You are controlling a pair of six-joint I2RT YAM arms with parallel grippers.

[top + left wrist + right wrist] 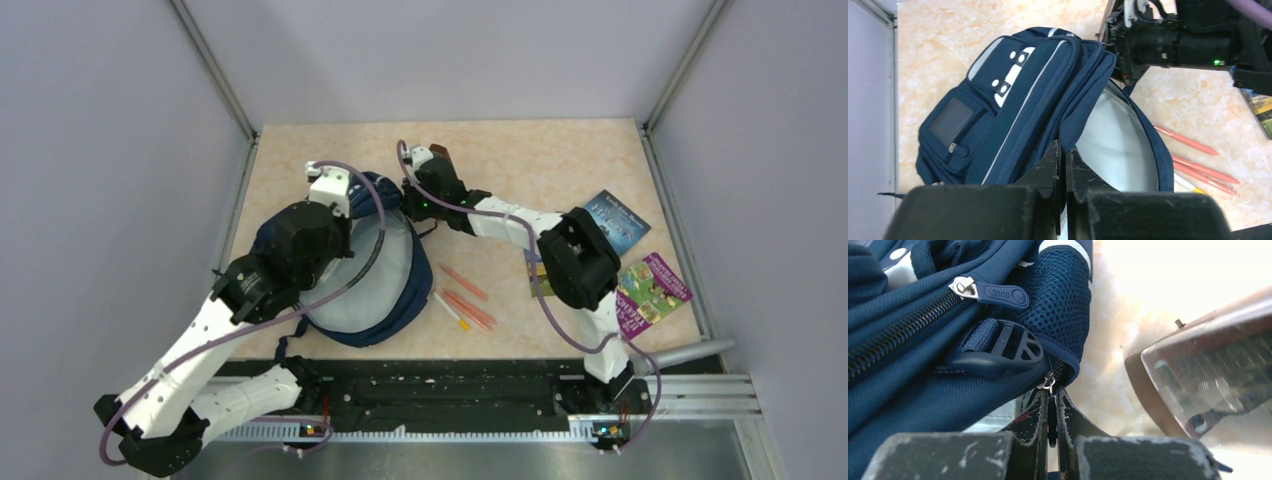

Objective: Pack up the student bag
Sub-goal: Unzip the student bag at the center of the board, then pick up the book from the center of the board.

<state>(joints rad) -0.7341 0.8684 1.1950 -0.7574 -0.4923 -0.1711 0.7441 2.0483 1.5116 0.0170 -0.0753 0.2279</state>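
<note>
student bag (385,280) open at 9 o'clock on my table | my left gripper (1064,148) clamped on its rim, bag's 12 | right gripper (1052,394) at bag's 1, pinched tight on the zip pull (1048,382) | pens (468,305) loose at bag's 4

Pale peach marbled table (520,160): navy blue fabric backpack (380,285) left of centre; salmon-pink pens (466,300) toward near edge; apparently two printed booklets (655,290) by right edge.

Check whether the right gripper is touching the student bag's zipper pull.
Touching. The right wrist view shows the right gripper shut on the zipper pull of the student bag.
</note>
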